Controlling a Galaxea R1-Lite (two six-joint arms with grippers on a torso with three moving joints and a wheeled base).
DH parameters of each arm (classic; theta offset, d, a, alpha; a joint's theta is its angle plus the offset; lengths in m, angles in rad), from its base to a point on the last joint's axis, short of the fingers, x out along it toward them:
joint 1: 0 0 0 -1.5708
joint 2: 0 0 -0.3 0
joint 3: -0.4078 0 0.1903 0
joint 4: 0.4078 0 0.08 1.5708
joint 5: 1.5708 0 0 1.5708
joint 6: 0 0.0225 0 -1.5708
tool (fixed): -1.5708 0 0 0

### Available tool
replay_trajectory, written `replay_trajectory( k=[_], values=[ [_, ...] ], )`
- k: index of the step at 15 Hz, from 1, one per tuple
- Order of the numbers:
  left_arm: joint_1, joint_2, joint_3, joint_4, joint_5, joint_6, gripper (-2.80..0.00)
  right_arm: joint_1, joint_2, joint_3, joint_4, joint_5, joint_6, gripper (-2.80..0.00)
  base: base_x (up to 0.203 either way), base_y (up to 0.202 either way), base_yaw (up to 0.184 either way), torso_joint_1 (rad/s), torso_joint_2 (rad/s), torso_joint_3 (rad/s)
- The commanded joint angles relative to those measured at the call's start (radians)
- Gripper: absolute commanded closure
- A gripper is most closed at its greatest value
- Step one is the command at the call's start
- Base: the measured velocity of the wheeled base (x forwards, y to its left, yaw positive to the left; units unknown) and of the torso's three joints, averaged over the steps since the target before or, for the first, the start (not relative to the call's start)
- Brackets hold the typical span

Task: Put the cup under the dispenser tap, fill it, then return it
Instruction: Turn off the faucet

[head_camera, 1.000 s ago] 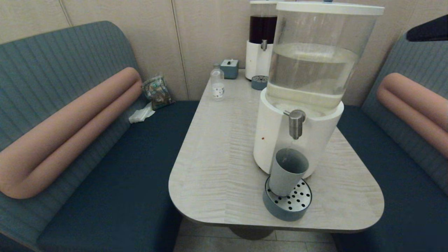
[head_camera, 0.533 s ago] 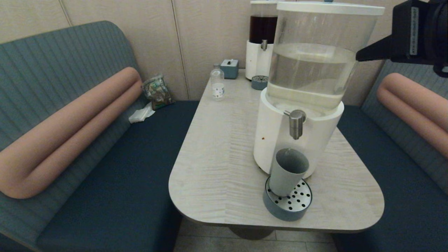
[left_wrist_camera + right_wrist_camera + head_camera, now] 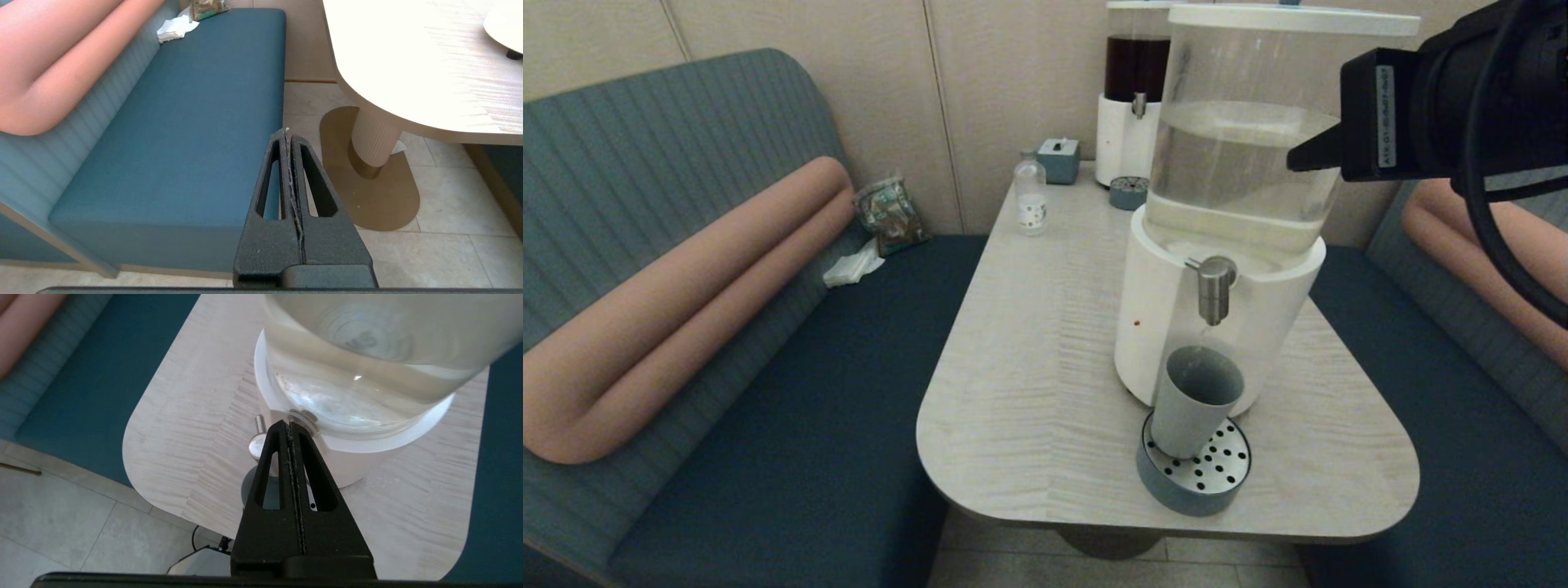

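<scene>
The grey-blue cup [image 3: 1196,400] stands upright on the round perforated drip tray [image 3: 1205,482], directly under the brushed-metal dispenser tap [image 3: 1214,287] of the large white-based dispenser [image 3: 1168,327]. My right gripper [image 3: 1294,162] is shut and empty, high at the upper right, with its tip beside the clear tank. In the right wrist view the right gripper [image 3: 289,424] points down over the dispenser tap [image 3: 257,445], and the cup [image 3: 246,486] is mostly hidden behind its fingers. My left gripper [image 3: 288,132] is shut and empty, parked low over the floor between bench and table.
At the table's [image 3: 1029,392] far end stand the dark-liquid dispenser [image 3: 1134,98], its small drip tray [image 3: 1128,193], a small clear bottle [image 3: 1030,196] and a blue-grey box [image 3: 1058,159]. Blue benches flank the table. A packet [image 3: 890,214] lies on the left bench.
My right arm has come into the head view from the upper right and moved left toward the tank. The cup has stayed under the tap.
</scene>
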Motion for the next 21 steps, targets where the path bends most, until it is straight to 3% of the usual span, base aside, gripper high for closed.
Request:
replay_trajectory(
  k=[1,19,21],
  values=[
    [0.001,0.002,0.0,-0.001,0.0,-0.001,0.0,0.008,0.019,0.001,0.005,-0.001,0.004,0.0,0.0,0.0,0.0,0.0,0.0,0.0],
    [0.001,0.002,0.0,-0.001,0.0,0.0,0.0,0.062,0.162,0.009,0.045,-0.004,0.038,0.0,0.0,0.0,0.0,0.0,0.0,0.0],
    [0.001,0.002,0.0,-0.001,0.0,0.0,0.0,0.065,0.176,0.006,0.045,-0.032,0.032,0.0,0.0,0.0,0.0,0.0,0.0,0.0]
  ],
)
